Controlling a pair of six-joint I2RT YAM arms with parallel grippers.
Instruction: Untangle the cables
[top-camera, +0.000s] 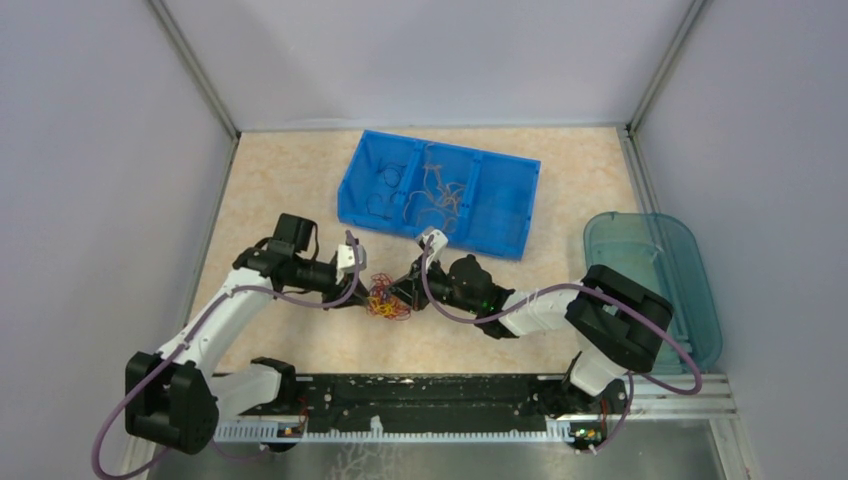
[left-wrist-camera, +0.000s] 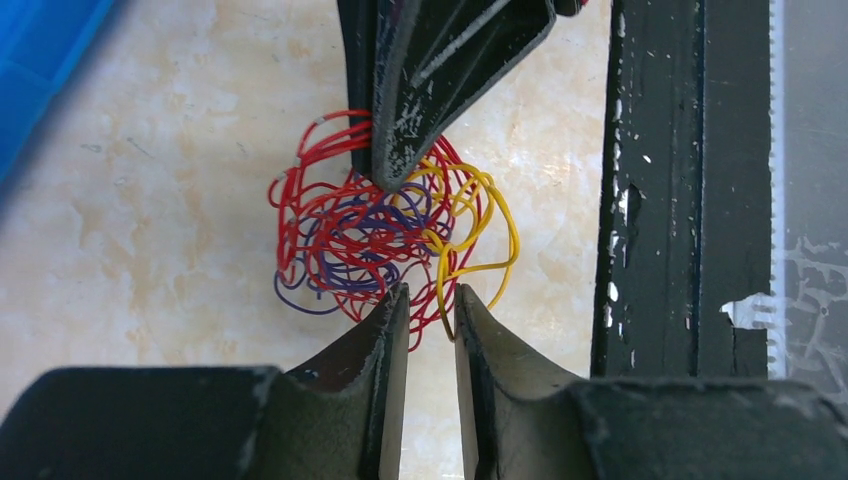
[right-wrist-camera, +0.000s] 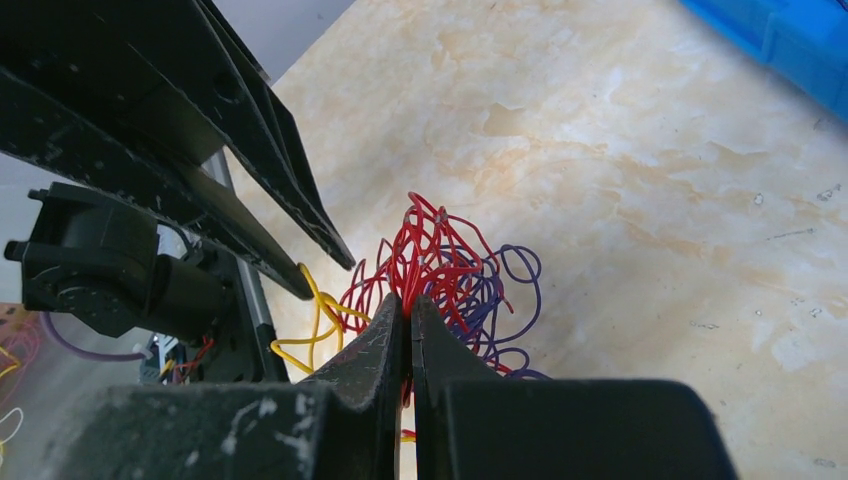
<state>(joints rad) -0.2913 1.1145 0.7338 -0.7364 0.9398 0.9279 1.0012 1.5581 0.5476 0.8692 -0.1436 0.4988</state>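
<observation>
The cables (top-camera: 385, 300) form one small tangle of red, yellow and purple strands held up above the table between my two grippers. In the left wrist view the tangle (left-wrist-camera: 350, 235) lies just ahead of my left gripper (left-wrist-camera: 430, 300). Its jaws stand a narrow gap apart, with a yellow and a red strand running between the tips. My right gripper (right-wrist-camera: 408, 305) is shut on a bunch of red strands at the tangle (right-wrist-camera: 470, 285). Its closed fingers (left-wrist-camera: 400, 120) come down on the far side in the left wrist view. In the top view, the left gripper (top-camera: 362, 292) and right gripper (top-camera: 402, 290) face each other.
A blue divided bin (top-camera: 500, 235) behind the grippers holds more thin strands. A teal tub (top-camera: 690, 290) stands at the right edge. The black base rail (top-camera: 420, 392) runs along the near edge and shows close by in the left wrist view (left-wrist-camera: 680, 200).
</observation>
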